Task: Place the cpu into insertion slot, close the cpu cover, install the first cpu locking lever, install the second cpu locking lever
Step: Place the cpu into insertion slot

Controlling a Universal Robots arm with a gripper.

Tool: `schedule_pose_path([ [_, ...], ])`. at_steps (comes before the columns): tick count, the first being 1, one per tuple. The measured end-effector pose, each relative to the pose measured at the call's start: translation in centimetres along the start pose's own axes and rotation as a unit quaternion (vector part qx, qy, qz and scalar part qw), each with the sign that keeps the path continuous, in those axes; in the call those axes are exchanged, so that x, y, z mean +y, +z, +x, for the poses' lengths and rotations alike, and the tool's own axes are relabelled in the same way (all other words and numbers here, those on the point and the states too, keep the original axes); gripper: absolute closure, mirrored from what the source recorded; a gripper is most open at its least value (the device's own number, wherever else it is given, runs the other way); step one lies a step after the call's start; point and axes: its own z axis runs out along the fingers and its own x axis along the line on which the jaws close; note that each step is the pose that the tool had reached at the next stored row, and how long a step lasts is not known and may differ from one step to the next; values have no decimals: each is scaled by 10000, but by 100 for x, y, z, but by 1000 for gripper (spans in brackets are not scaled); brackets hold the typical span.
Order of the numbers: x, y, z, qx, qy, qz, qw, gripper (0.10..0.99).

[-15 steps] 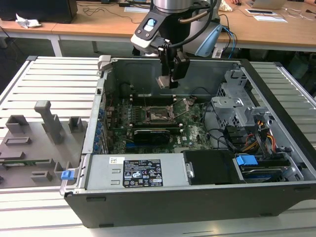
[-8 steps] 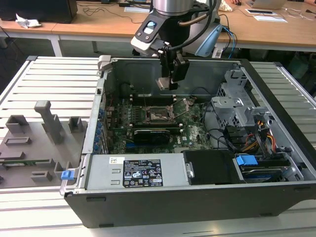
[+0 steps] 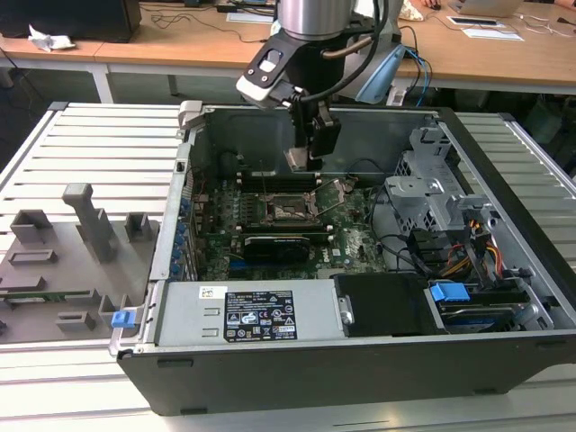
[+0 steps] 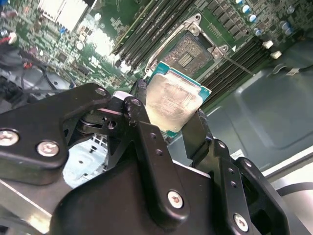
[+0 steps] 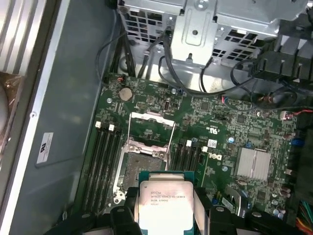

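Slatted grey worktop (image 3: 90,135) under an open tower case (image 3: 360,360), green motherboard (image 3: 351,243) exposed inside. Above the board, claw (image 3: 310,160) held wide on the cpu (image 3: 299,158), pinching two opposite edges between black fingers (image 4: 195,129). Key relation: insertion slot (image 3: 290,209) below the claw and slightly toward the exterior view's left, clear air between chip and socket, no contact yet. In both wrist views, slot (image 4: 191,51) (image 5: 143,166) just beyond the chip's leading edge, dark pin grid bare and nothing seated in it. Cpu cover (image 5: 151,115) swung up off the socket on its hinge, silvery frame standing open on the far side of the slot from the chip, board visible through its window. Cpu (image 4: 173,105) (image 5: 164,198) itself: square, dull silver-grey lid with faint smudging, thin green rim showing past the lid. Chip edges roughly square to the socket edges in the first wrist view, judging by eye. Placement step not done; cover not closed.
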Motion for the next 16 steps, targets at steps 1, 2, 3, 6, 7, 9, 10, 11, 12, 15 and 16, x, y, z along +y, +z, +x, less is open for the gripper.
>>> schedule_pose_path([
  [1, -1, 11, 0, -8, 89, -2, 10000, 553],
  [2, -3, 24, 0, -15, 178, -4, 9998, 553],
  [3, -10, 32, 1, -18, 207, -4, 9998, 553],
  [6, -29, 40, 4, -20, 216, -4, 9998, 553],
  [7, -33, 41, 4, -20, 215, -4, 9998, 553],
  [9, -37, 44, 5, -19, 217, -5, 9998, 553],
  [10, -38, 47, 5, -19, 217, -5, 9998, 553],
  [11, -40, 49, 5, -19, 219, -5, 9998, 553],
  [12, -43, 50, 6, -19, 221, -5, 9998, 553],
  [15, -45, 56, 6, -19, 222, -5, 9998, 553],
  [16, -45, 57, 6, -19, 222, -5, 9998, 553],
])
